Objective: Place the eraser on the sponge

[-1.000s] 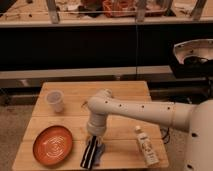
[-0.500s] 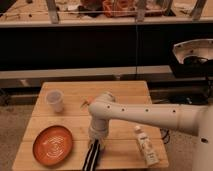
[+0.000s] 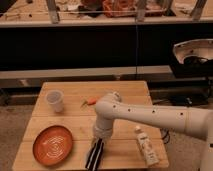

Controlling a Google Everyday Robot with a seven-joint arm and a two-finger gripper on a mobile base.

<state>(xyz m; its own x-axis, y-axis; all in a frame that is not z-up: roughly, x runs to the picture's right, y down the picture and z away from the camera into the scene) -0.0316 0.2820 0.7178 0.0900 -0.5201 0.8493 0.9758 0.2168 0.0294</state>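
Camera view: at the left the orange plate and the pale cup lie as they did a second ago. The change is in the middle, where the arm has slid a little to the right and the black gripper has gone with it, slanted, close to the table's front edge. I cannot tell whether the gripper is clamped on anything. The sponge does not show, so the eraser is not seen resting on it. To the right, the white bottle lies near, narrowing the room there; bare wood opens behind it, toward the far edge.
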